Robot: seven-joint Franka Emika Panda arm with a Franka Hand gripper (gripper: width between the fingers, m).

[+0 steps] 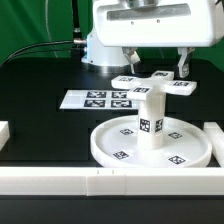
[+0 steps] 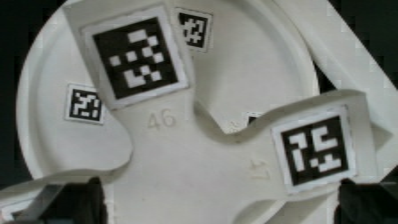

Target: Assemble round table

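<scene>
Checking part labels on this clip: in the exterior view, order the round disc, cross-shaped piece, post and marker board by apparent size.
Round disc: clearly largest.
Cross-shaped piece and marker board: similar spans, not ranked.
Post: shortest span, though bulkier, so its place is unsure.

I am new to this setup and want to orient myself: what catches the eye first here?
The white post stands upright in the middle of the large round disc. At its top is the cross-shaped piece, close under the gripper; whether it rests on the post I cannot tell. Its black-and-white tags fill the wrist view.
</scene>
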